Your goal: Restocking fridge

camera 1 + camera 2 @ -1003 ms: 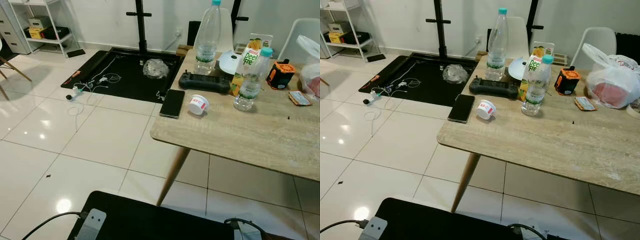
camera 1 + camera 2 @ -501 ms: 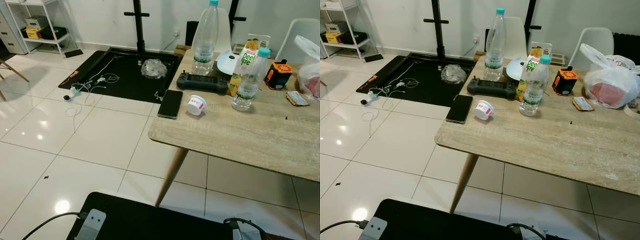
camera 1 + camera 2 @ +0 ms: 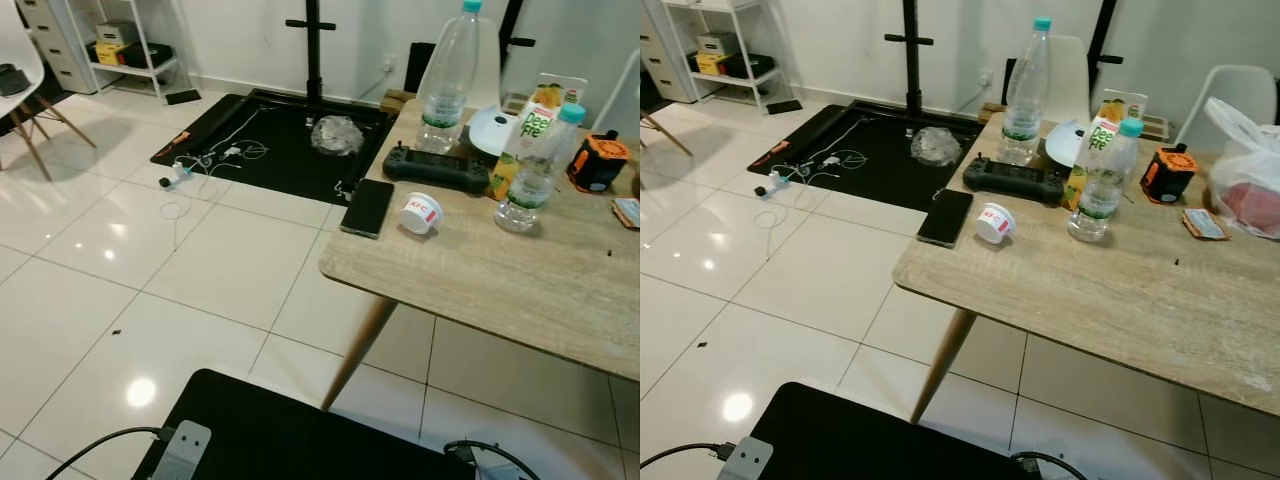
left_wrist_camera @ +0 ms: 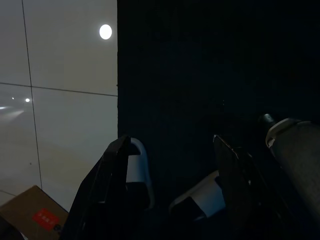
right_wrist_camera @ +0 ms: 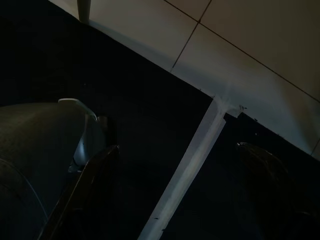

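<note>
On the wooden worktop (image 3: 1120,300) the readable writing is sparse: a small white cup (image 3: 993,222) lying on its side shows red "KFC" lettering, and a juice carton (image 3: 530,130) carries green letters that look like "Deel Fre" — the rest is hidden by the small water bottle (image 3: 1102,182) standing just in front of it. The tall water bottle (image 3: 1025,92) near the worktop's far edge has a green-and-white label too small to read. A black phone (image 3: 946,217) lies flat at the worktop's near left corner, the cup just beside it; a black game controller (image 3: 1014,177) sits behind them, between the phone and the tall bottle. An orange-and-black gadget (image 3: 1166,173), a small snack packet (image 3: 1205,224) and a white plastic bag (image 3: 1245,165) lie toward the far right edge. The bottles and carton stand well apart from both arms. The left gripper (image 4: 172,187) hangs low beside the robot's dark body over the tiled floor (image 4: 60,100), its fingers (image 4: 107,192) spread apart and empty; the right gripper (image 5: 175,195) hangs likewise, fingers (image 5: 85,192) parted with nothing between them. On the floor a black mat (image 3: 875,150) holds tangled cables (image 3: 805,165).
</note>
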